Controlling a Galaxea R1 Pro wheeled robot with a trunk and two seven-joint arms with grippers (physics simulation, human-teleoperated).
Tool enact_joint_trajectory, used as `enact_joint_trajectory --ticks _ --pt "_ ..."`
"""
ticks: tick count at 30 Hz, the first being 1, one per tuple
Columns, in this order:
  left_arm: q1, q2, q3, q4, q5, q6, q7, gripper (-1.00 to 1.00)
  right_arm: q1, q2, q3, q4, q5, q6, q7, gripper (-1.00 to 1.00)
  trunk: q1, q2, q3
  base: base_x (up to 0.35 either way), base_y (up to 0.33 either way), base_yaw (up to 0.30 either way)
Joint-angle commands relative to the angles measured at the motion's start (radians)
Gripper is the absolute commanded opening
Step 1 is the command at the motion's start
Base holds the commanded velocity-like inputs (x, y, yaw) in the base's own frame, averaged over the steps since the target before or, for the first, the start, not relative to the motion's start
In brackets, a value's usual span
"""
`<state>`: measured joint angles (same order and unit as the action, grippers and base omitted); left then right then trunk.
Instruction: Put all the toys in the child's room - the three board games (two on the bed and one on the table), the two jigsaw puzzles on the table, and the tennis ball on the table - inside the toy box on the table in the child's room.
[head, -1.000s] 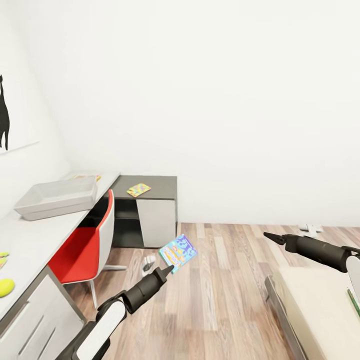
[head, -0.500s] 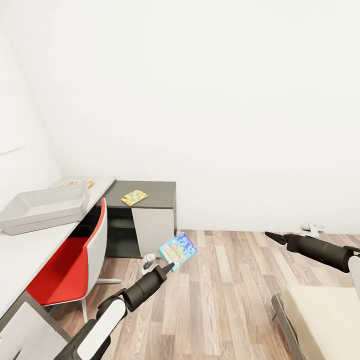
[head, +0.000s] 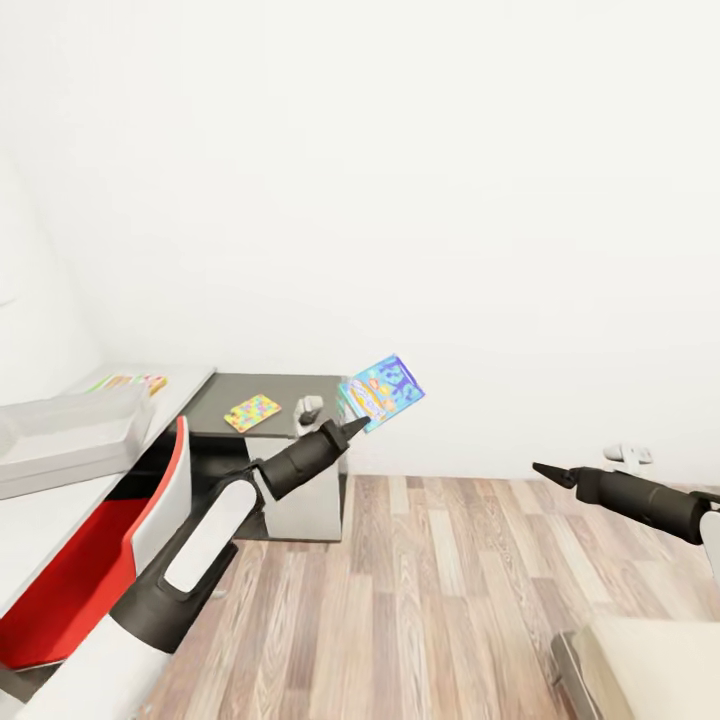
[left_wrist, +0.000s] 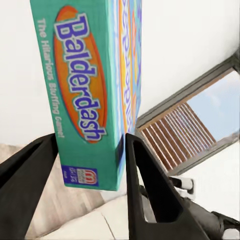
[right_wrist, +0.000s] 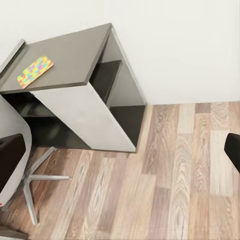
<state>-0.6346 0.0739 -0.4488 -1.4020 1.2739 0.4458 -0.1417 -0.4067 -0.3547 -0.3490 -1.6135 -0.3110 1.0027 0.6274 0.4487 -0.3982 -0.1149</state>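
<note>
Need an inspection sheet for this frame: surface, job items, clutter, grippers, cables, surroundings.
Surface: light grey desk top meets a dark grey side section.
Job's things: teal Balderdash board game box held in the air by the left gripper; multicoloured jigsaw puzzle square lies flat on the dark section; long grey toy box on the desk top, with a flat colourful item behind it, too small to identify.
Clutter: nothing seen.
Grippers: left shut on the box's edge; right gripper over the floor, holding nothing, tips wide apart.
Cables: nothing seen.
Surroundings: red chair, wood-plank floor, white wall, beige bed corner.
</note>
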Motion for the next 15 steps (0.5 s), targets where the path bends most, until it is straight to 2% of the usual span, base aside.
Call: enact_joint_trajectory --ticks 1,2,3,7,8,10,11,12,15 --pt "-0.001 0.001 -0.001 0.004 -0.003 0.003 0.001 -1.0 -0.001 0.0 -0.001 0.0 0.004 0.005 0.007 1.0 0.001 -0.002 -0.002 0.341 -0.112 0.0" --pt "-0.003 0.001 0.0 -0.013 0.03 0.015 0.015 -1.0 -0.002 0.001 -0.001 0.0 0.004 0.005 0.006 1.0 0.001 -0.002 -0.002 0.34 -0.127 0.0" --pt "-0.003 0.001 0.0 -0.013 0.03 0.015 0.015 -1.0 -0.002 0.001 -0.001 0.0 0.004 0.005 0.006 1.0 0.001 -0.002 -0.002 0.34 -0.127 0.0" --pt "-0.003 0.013 0.01 -0.031 0.129 0.038 0.035 -1.0 -0.004 0.0 -0.001 0.0 0.005 0.004 0.005 1.0 0.001 -0.002 -0.002 0.337 -0.149 0.0" --pt "0.002 0.052 0.033 -0.04 0.216 0.05 0.046 -1.0 -0.01 -0.001 -0.001 0.0 0.007 0.004 0.003 1.0 0.001 -0.002 -0.002 0.333 -0.174 0.0" --pt "0.004 0.071 0.037 -0.042 0.234 0.052 0.052 -1.0 -0.011 0.0 -0.001 0.0 0.007 0.004 0.002 1.0 0.001 -0.002 -0.002 0.333 -0.177 0.0" --pt "0.004 0.071 0.037 -0.042 0.234 0.052 0.052 -1.0 -0.011 0.0 -0.001 0.0 0.007 0.004 0.002 1.0 0.001 -0.002 -0.002 0.333 -0.177 0.0" --pt "0.006 0.089 0.041 -0.043 0.251 0.055 0.089 -1.0 -0.012 0.001 -0.001 0.001 0.007 0.004 0.001 1.0 0.001 -0.002 -0.002 0.332 -0.179 0.019" --pt "0.006 0.096 0.043 -0.045 0.264 0.056 0.134 -1.0 -0.012 0.004 -0.001 0.001 0.007 0.004 0.001 1.0 0.001 -0.002 -0.002 0.332 -0.18 0.044"
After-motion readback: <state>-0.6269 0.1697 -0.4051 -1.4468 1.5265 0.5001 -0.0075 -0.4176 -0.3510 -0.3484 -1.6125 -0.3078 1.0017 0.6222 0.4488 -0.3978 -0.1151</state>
